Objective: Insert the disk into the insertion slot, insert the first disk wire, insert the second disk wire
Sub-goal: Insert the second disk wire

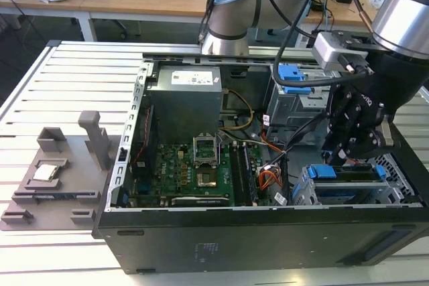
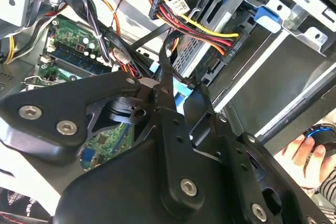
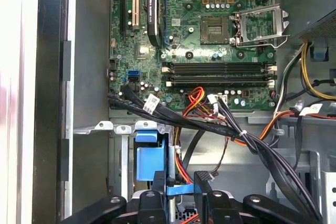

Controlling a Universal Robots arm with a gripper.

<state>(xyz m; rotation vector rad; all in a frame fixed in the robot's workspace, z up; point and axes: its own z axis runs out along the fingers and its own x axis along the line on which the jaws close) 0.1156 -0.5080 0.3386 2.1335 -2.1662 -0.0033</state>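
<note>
— Since the silver hard drive in its bright blue carrier (image 1: 348, 180) already sits inside the low grey perforated metal cage (image 1: 303, 189), which step is this?
— A wire step, I'd judge. The black two-fingered gripper (image 1: 340, 153) hangs just above the cage, fingers part open, not yet closed on a wire plug.
— And the red, yellow and black wire bundle (image 2: 210, 30)?
— Its black plug lies at the drive's end; seated or not, I cannot tell.
— What does the move call for?
— Closing on a wire plug, squaring it with its socket, then a gentle, straight push.
</note>
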